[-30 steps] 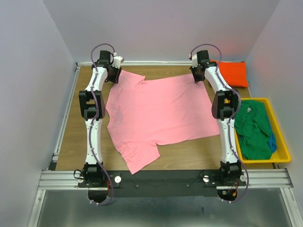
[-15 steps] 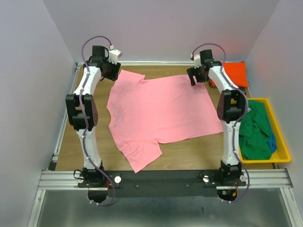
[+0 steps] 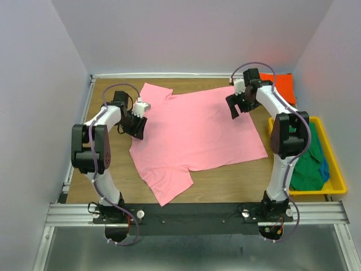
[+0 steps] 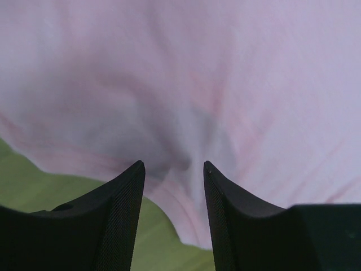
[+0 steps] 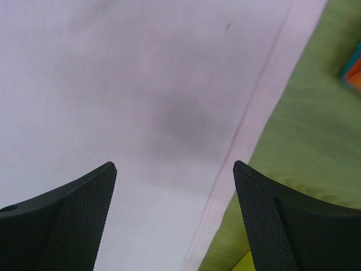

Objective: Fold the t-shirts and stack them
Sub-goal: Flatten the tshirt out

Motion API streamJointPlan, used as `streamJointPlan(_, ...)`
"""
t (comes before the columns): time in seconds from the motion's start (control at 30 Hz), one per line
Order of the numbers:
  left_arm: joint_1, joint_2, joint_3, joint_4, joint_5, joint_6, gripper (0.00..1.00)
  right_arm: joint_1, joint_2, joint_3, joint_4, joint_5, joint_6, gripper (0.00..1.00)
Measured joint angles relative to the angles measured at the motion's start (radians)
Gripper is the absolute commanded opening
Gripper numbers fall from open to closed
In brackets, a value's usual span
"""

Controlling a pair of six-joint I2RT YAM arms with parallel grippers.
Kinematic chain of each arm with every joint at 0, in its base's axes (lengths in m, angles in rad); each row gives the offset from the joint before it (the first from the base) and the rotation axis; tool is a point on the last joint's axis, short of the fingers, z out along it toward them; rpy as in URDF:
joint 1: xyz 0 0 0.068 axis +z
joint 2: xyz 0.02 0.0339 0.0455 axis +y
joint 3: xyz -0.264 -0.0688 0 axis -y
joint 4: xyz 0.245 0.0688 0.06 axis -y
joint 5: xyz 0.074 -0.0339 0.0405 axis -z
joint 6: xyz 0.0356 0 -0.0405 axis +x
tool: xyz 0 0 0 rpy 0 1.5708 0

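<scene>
1. The table (image 3: pixel 237 180) is carrying the pink t-shirt (image 3: pixel 197 132), spread flat across its middle (1 sleeve pointing toward the near edge).
2. It is looking light and limp; pinching a hem or corner is probably gripping best.
3. The green t-shirt (image 3: pixel 304 169) is lying crumpled in the yellow bin (image 3: pixel 316 192); the orange t-shirt (image 3: pixel 285 86) is sitting far right.
4. The left gripper (image 3: pixel 137 127) and right gripper (image 3: pixel 234 107) are both hanging released, holding nothing, over the pink shirt's side edges.

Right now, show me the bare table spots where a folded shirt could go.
Widest: the table strip between the pink t-shirt and the base rail. Also the far-left corner beside the shirt. Crowded: the right side, with the orange t-shirt and yellow bin.
</scene>
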Motion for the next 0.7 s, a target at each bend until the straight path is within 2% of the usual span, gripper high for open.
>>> streamJointPlan(0.1,0.0,-0.137,-0.112,-0.045,0.014,0.055,0.51,0.0,-0.042,-0.104,-0.029,-0.01,-0.019,0.8)
streamJointPlan(0.2,0.0,-0.263,-0.187,-0.073,0.014,0.098,0.49,0.0,-0.079,-0.183,-0.054,-0.011,-0.038,0.66)
streamJointPlan(0.27,0.0,-0.296,-0.227,-0.074,0.013,0.114,0.49,0.0,-0.095,-0.222,-0.064,-0.011,-0.046,0.58)
streamJointPlan(0.47,-0.003,-0.264,-0.331,-0.083,-0.01,0.141,0.49,0.0,-0.099,-0.262,-0.08,-0.009,-0.055,0.53)
streamJointPlan(0.7,0.008,-0.236,-0.331,-0.077,-0.059,0.142,0.46,0.0,-0.1,-0.302,-0.081,0.012,-0.058,0.52)
